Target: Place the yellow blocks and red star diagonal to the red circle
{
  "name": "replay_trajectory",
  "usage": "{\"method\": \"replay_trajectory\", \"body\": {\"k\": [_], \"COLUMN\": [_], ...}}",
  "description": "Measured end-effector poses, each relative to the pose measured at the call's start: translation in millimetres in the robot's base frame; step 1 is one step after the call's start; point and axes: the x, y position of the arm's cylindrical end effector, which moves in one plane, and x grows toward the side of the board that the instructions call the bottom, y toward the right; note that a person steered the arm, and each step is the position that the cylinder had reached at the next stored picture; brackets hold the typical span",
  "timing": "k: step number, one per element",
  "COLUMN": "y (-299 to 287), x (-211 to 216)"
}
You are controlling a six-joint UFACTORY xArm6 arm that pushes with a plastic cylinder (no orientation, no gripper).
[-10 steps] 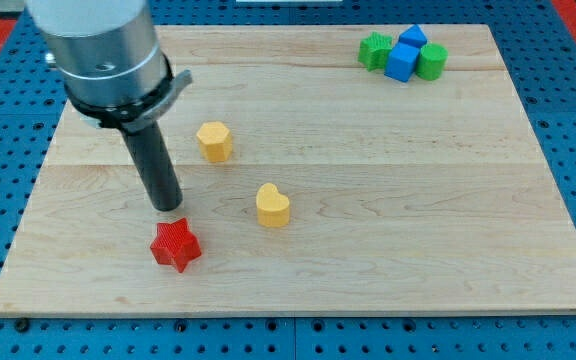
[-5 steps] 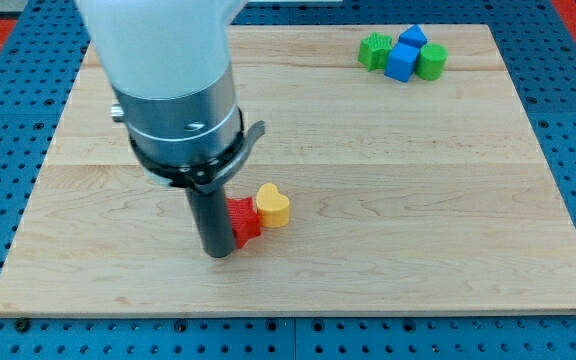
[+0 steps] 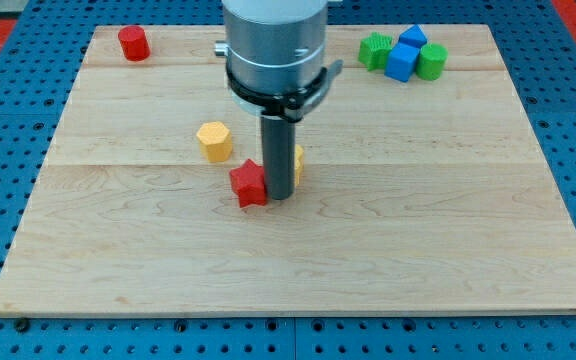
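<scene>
The red star (image 3: 249,183) lies near the board's middle. My tip (image 3: 281,195) stands right beside it on its right side, touching or almost touching. A yellow heart-shaped block (image 3: 297,161) is mostly hidden behind my rod, only its right edge showing. A yellow hexagonal block (image 3: 214,141) sits just up and left of the red star. The red circle (image 3: 133,43) stands at the board's top left corner, far from the others.
A cluster of green and blue blocks sits at the top right: a green block (image 3: 374,50), a blue cube (image 3: 403,61), a blue block (image 3: 413,37) behind it and a green cylinder (image 3: 431,62). The wooden board (image 3: 448,230) lies on a blue pegboard.
My rod has swung from the left of the red star to its right side. The red star and the yellow heart have been pushed up the board toward the yellow hexagon.
</scene>
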Motion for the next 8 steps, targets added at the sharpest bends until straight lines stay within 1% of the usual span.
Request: {"method": "replay_trajectory", "body": {"k": [1, 2, 4, 5, 6, 7, 8], "y": [3, 18, -75, -72, -64, -3, 54], "x": [-1, 4, 18, -4, -5, 5, 34]}}
